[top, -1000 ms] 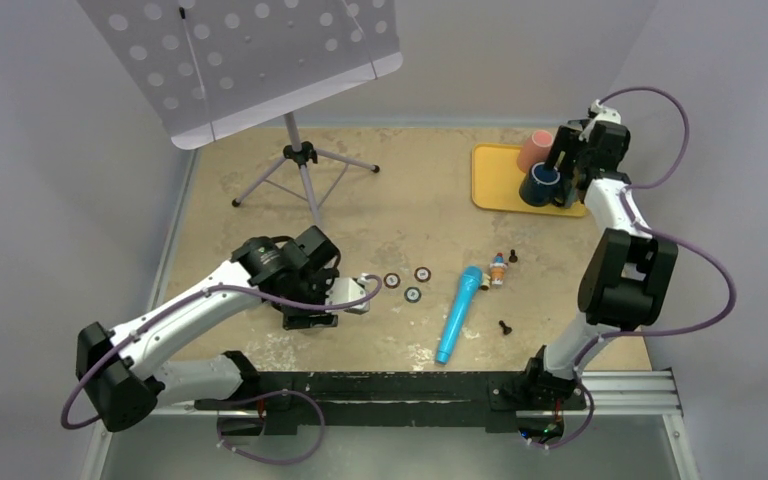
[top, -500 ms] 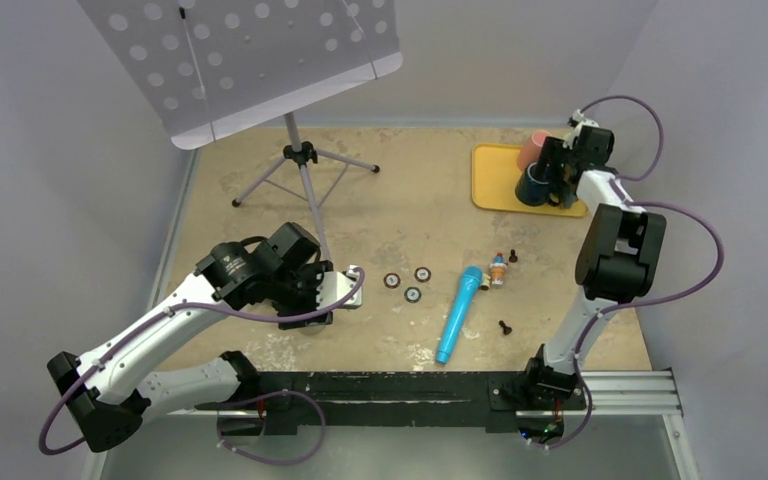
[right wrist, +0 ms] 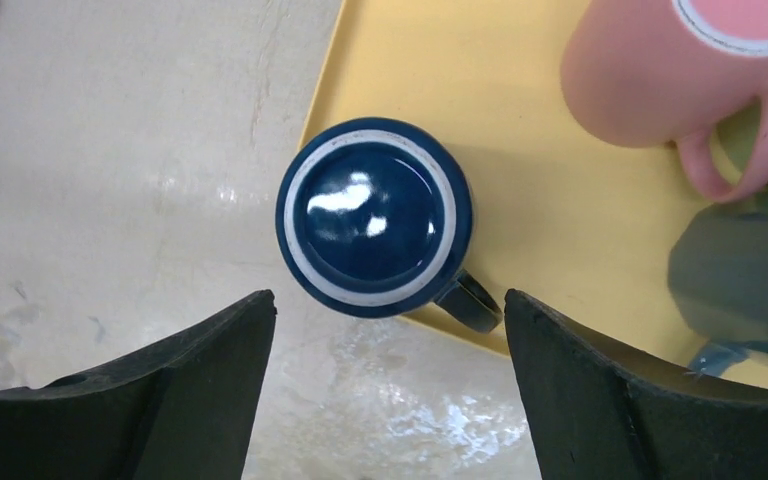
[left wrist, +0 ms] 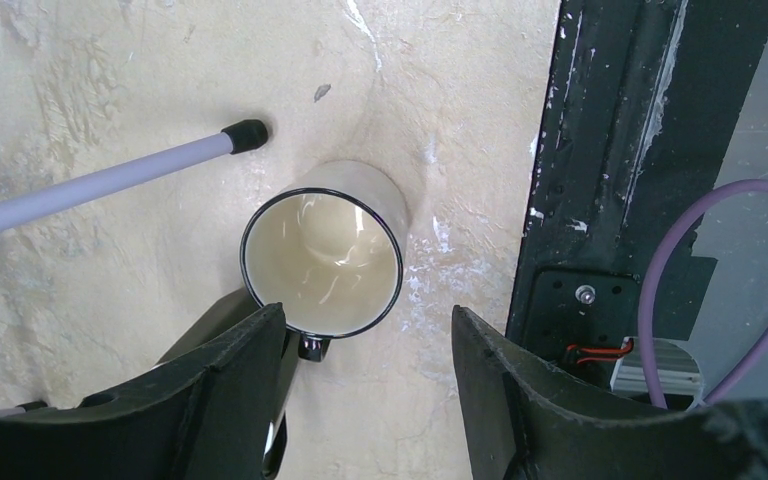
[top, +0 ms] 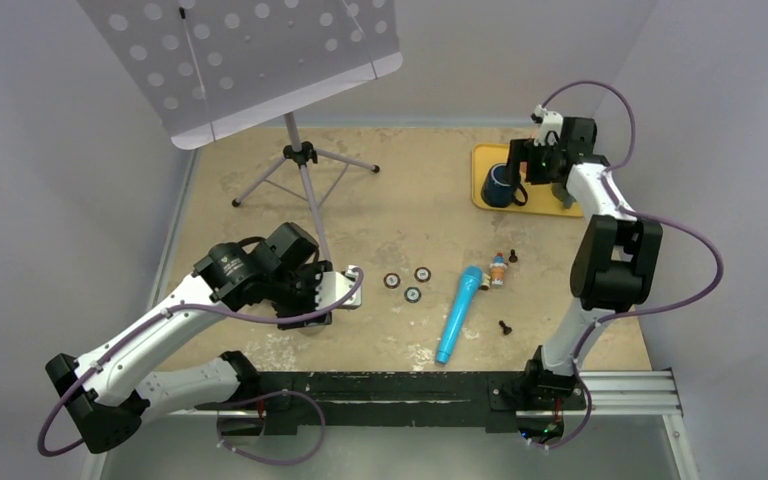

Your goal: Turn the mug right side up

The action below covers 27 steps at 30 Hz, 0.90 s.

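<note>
1. Judging from the left wrist view, the cream mug point(left wrist: 322, 262) stands upright on the table point(left wrist: 110, 60) with its mouth facing up and its inside bare. It sits close to the rubber-tipped music-stand leg point(left wrist: 110, 180).
2. The left gripper point(left wrist: 365, 330) hangs over that mug with its fingers spread apart, gripping nothing. The handle sits just by one finger.
3. The right gripper point(right wrist: 388, 330) is likewise spread wide and empty, above the navy mug point(right wrist: 375, 215).
4. That navy mug sits at the inner edge of the yellow tray point(right wrist: 480, 80). Whether it rests wholly on the tray I cannot tell.
5. Its top face shows a white ring inset around a flat, glossy disc, which I read as a base, so it looks inverted.
6. A pink mug point(right wrist: 650, 90) stands farther in on the tray; its orientation is unclear.
7. Progress: if the cream mug is meant, the turn looks done and only pulling away remains. If the navy one is meant, grasping, flipping and setting down are all left.
</note>
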Each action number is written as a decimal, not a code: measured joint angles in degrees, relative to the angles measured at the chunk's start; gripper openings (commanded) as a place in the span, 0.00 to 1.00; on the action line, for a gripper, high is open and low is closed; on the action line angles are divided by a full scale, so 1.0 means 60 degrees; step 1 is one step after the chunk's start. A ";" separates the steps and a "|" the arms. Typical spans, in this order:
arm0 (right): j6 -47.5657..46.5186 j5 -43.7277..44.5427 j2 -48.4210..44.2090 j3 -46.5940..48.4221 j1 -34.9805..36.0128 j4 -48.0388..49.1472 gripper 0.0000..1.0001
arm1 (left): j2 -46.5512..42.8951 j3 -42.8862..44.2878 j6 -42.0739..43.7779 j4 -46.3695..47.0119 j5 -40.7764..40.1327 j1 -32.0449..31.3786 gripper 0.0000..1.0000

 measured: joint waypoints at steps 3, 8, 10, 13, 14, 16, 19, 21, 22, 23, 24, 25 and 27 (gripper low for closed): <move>-0.1202 -0.0372 -0.0022 0.0084 -0.0069 -0.0342 0.88 | -0.0055 0.0000 0.0036 -0.0004 0.0007 0.0000 0.66; -0.3319 -0.0262 -0.0616 -0.1344 -0.0131 -0.0189 0.82 | -0.0368 0.0000 0.0277 -0.0007 0.0117 0.0000 0.66; -0.3982 -0.0244 -0.0688 -0.1570 -0.0175 -0.0321 0.79 | -0.0481 0.0000 0.0350 -0.0007 0.0131 0.0000 0.66; -0.4801 -0.0262 -0.0594 -0.1501 -0.0244 -0.0331 0.64 | -0.0528 0.0000 0.0448 -0.0007 0.0127 0.0000 0.66; -0.5042 -0.0284 -0.0495 -0.1333 -0.0248 -0.0357 0.58 | -0.0510 0.0000 0.0452 -0.0011 0.0131 0.0000 0.66; -0.5355 -0.0280 -0.0240 -0.0933 -0.0255 -0.0423 0.58 | -0.0499 0.0000 0.0452 -0.0011 0.0131 0.0000 0.66; -0.5610 -0.0233 0.0350 -0.0178 -0.0255 -0.0517 0.62 | -0.0499 0.0000 0.0448 -0.0022 0.0127 0.0000 0.66; -0.5821 -0.0117 0.0670 0.0033 -0.0255 -0.0521 0.62 | -0.0499 0.0000 0.0448 -0.0029 0.0113 0.0000 0.66; -0.5934 -0.0073 0.0787 0.0033 -0.0255 -0.0539 0.62 | -0.0499 0.0000 0.0448 -0.0033 0.0109 0.0000 0.66; -0.6040 -0.0040 0.0911 0.0033 -0.0255 -0.0597 0.61 | -0.0499 0.0000 0.0452 -0.0033 0.0106 0.0000 0.66; -0.6135 -0.0029 0.0991 0.0033 -0.0255 -0.0630 0.60 | -0.0495 0.0000 0.0452 -0.0033 0.0102 0.0000 0.66; -0.6258 -0.0018 0.1093 0.0033 -0.0255 -0.0652 0.59 | -0.0481 0.0004 0.0448 -0.0036 0.0098 0.0000 0.66; -0.6455 -0.0025 0.1260 0.0033 -0.0255 -0.0663 0.58 | -0.0390 0.0051 0.0448 -0.0055 0.0091 0.0000 0.66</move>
